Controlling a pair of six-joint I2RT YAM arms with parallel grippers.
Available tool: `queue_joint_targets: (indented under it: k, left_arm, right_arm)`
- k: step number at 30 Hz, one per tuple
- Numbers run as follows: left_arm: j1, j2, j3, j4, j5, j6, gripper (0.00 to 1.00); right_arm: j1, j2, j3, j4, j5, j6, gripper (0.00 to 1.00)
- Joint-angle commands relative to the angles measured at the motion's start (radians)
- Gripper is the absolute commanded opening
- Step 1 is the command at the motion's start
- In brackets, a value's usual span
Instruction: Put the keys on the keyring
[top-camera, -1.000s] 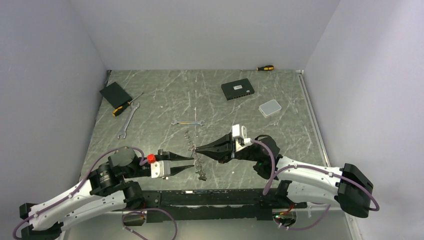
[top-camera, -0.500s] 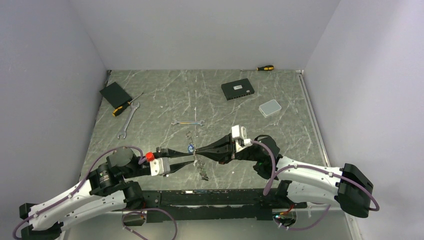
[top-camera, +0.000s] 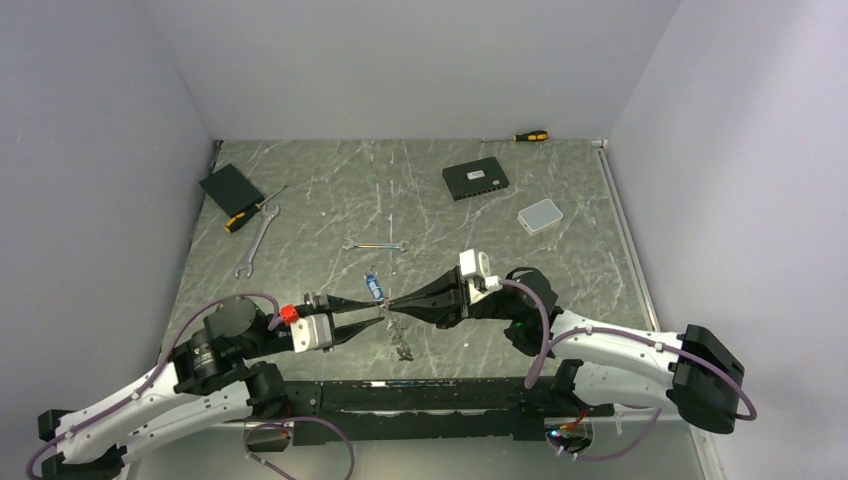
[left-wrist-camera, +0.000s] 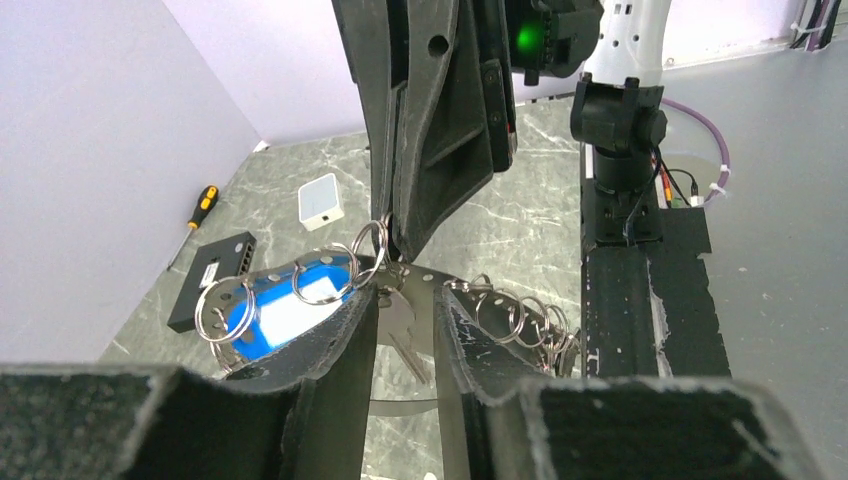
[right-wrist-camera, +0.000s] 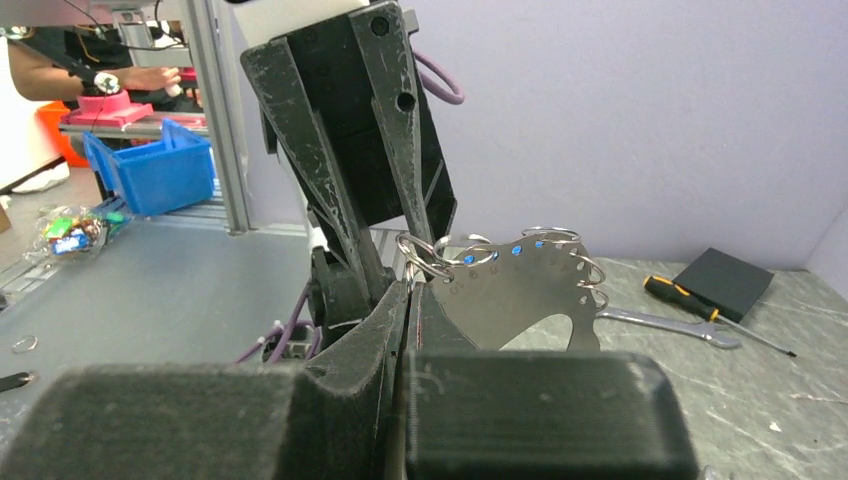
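Threading by near edge of tabletop (top-camera: 330, 190): right gripper (right-wrist-camera: 412, 290) pinches keyring (right-wrist-camera: 520, 290); left gripper (left-wrist-camera: 405, 297), narrowly parted, seemingly straddles 1 key (left-wrist-camera: 402, 332); next, align it

Keyring (right-wrist-camera: 510, 295): flat silvery plate w/ holes along rim and small split rings, lifted on edge above table, near centre. One silver key (left-wrist-camera: 402, 328) hangs under it; blue tag (left-wrist-camera: 275, 312) on its left side.

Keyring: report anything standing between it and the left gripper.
Nothing visible does. The left gripper is right at the keyring, its jaws apart on either side of a hanging key. The right gripper pinches the keyring's rim from the opposite side.
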Motion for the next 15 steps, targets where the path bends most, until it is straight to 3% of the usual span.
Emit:
queue_joint_targets:
  k: [1, 15]
  left_arm:
    - [-0.004, -0.021, 0.024, 0.068, -0.009, 0.005, 0.32]
    - [-0.004, -0.014, -0.004, 0.094, 0.004, -0.006, 0.32]
  right_arm:
    - [-0.002, 0.004, 0.052, 0.075, -0.029, 0.025, 0.00]
    - [-0.002, 0.020, 0.058, 0.092, -0.043, 0.046, 0.00]
